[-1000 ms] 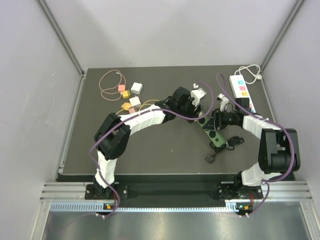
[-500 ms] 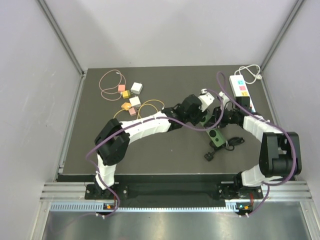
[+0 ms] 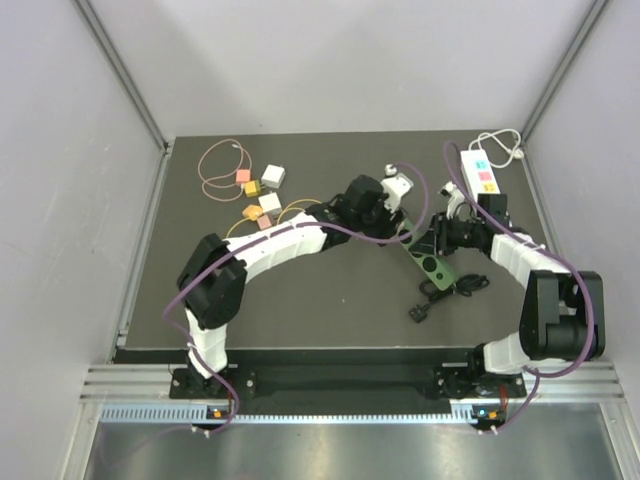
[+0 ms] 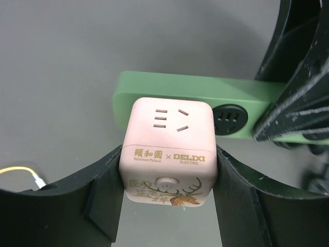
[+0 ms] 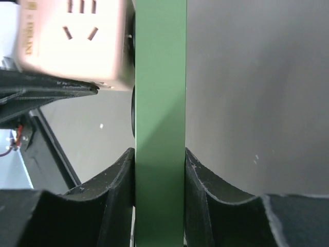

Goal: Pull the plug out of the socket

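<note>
1. Near the front edge of the bench (image 3: pixel 300 320), right of centre, a loose black plug (image 3: pixel 422 315) lay with its bunched black cord (image 3: pixel 462 284) just behind it.
2. Farther back, the right claw (image 5: pixel 159 159) was pressed together on the long sides of the green power strip (image 5: pixel 159 77), pinching it.
3. The left claw (image 4: pixel 169 154) pinched the pink cube plug (image 4: pixel 167 134) between its fingers. The cube sat close against the strip's socket face; whether its pins were in the socket could not be told.
4. Small cubes (image 3: pixel 272 177) lay toward the far left corner, and a white power strip (image 3: pixel 482 172) lay at the far right corner.
</note>
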Robot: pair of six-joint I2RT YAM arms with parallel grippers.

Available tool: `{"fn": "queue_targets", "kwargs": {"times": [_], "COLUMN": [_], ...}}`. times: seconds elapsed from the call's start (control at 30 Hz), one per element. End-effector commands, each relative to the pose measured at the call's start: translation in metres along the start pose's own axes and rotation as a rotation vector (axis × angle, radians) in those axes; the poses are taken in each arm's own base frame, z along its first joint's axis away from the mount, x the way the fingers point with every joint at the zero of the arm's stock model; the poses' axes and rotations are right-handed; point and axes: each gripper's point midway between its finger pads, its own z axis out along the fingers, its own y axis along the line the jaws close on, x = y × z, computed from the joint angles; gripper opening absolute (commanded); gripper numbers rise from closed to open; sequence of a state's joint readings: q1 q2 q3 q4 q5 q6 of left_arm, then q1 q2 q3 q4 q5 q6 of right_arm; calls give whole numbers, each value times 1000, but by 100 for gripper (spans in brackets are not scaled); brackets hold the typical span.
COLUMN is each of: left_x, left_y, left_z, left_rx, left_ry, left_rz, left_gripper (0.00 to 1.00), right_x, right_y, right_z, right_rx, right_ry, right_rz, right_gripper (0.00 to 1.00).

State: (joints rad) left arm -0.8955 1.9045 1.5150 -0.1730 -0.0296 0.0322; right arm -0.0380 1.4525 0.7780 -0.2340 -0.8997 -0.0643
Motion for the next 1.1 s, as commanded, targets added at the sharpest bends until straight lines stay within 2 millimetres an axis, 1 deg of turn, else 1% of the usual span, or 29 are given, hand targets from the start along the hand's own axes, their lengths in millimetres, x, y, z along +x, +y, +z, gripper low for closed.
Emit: {"fn": "queue_targets", "kwargs": {"times": [0.0,0.07,0.13,0.2,0.23,0.27,0.3,0.33,0.37,0.4,0.43,0.47,0.5,0.53,0.57,0.6,0.67,0.7,0.77,0.8,0.83,0.87,0.9,0.93,0.97,1.0,1.07], "left_x": [-78,-76,-79,-77,-80,-78,-87,-82,-85,-93,-87,-88,-96,-91,-91,-94,-94,-95,-94,-91,-102,-105,-97,-107,-107,-113,-115], "left_y": [-18,-7,-5,-4,-16,-19,-16,-23,-40,-40,-55,-59,-63,-59,-70,-72,-75,-76,-82,-84,-72,-85,-86,-71,-76,-72,-65], "left_z": [-59,-60,-59,-55,-53,-50,-51,-43,-43,-45,-37,-37,-39,-36,-36,-37,-38,-43,-43,-44,-50,-55,-56,-64,-67,-74,-77], "left_rx": [209,149,132,56,57,25,-26,-35,-38,-84,-93,-115,-135,-201,-206,-216,-186,-163,-40,10,58,190,252,271,348,359,339], "left_ry": [-222,-210,-208,-190,-189,-173,-185,-165,-163,-167,-145,-137,-141,-123,-122,-125,-122,-126,-122,-116,-150,-163,-146,-181,-196,-217,-227], "left_rz": [-109,-99,-114,-119,-87,-76,-57,-39,-13,4,52,74,118,151,186,206,200,183,135,72,11,-34,-122,-176,-204,-241,-249], "left_gripper": [0,0,0,0,0,0,0,0,0,0,0,0,0,0,0,0,0,0,0,0,0,0,0,0,0,0,0], "right_x": [-30,-30,-30,-30,-30,-31,-31,-31,-32,-32,-31,-32,-32,-32,-33,-33,-32,-33,-33,-32,-33,-32,-31,-31,-31,-31,-32], "right_y": [-11,-12,-14,-16,-17,-19,-20,-21,-22,-26,-27,-29,-30,-31,-31,-31,-30,-29,-28,-28,-28,-28,-28,-28,-29,-29,-29], "right_z": [-6,-7,-7,-7,-8,-8,-9,-9,-9,-10,-10,-11,-11,-11,-12,-12,-12,-12,-13,-12,-12,-13,-12,-12,-13,-13,-13], "right_rx": [60,68,84,98,104,116,122,132,141,161,170,178,187,190,195,196,186,180,169,163,161,160,158,158,161,161,162], "right_ry": [-84,-87,-87,-89,-89,-91,-92,-93,-94,-94,-93,-95,-94,-95,-97,-97,-98,-99,-101,-100,-101,-99,-97,-97,-98,-98,-101], "right_rz": [-81,-84,-82,-85,-84,-88,-87,-88,-90,-89,-88,-89,-87,-88,-90,-90,-88,-89,-88,-87,-88,-83,-81,-81,-81,-81,-81], "right_gripper": [0,0,0,0,0,0,0,0,0,0,0,0,0,0,0,0,0,0,0,0,0,0,0,0,0,0,0]}}
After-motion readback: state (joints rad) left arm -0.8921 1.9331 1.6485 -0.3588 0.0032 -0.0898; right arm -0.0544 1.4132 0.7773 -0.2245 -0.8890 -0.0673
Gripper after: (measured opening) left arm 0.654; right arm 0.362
